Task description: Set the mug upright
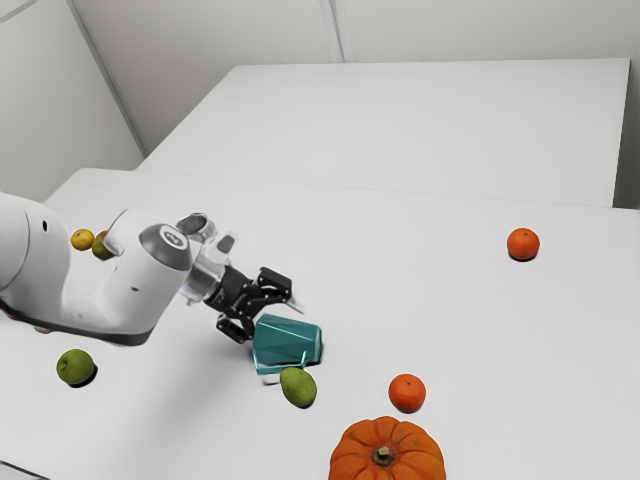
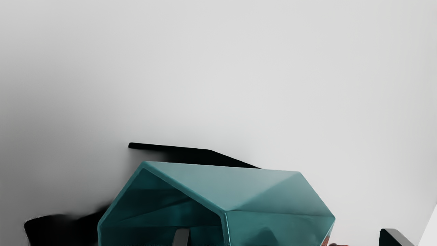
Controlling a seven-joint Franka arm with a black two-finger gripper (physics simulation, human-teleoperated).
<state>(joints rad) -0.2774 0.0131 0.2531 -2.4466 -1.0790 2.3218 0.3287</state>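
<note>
An orange pumpkin [image 1: 387, 455] lay nearest the camera, well apart from the mug. The teal mug [image 1: 287, 343] was on its side on the table [image 1: 450, 300], its mouth toward the exterior view's left and its handle [image 1: 285, 369] toward the camera. Just beside the handle sat a green fruit [image 1: 298, 387]. The gripper [image 1: 269, 320] was at the mug, released: its fingers stood wide apart, one at the mouth, the other out past the base, with no grasp made.

The mug looked stiff and fairly light, likely ceramic, so chippable if knocked. Its smooth, slanting facets could well have let pads slip. The wall near the rim [image 2: 184, 188] seemed the best hold, one finger inside and one outside; the thin handle promised a poorer grip, with the fruit crowding it.
</note>
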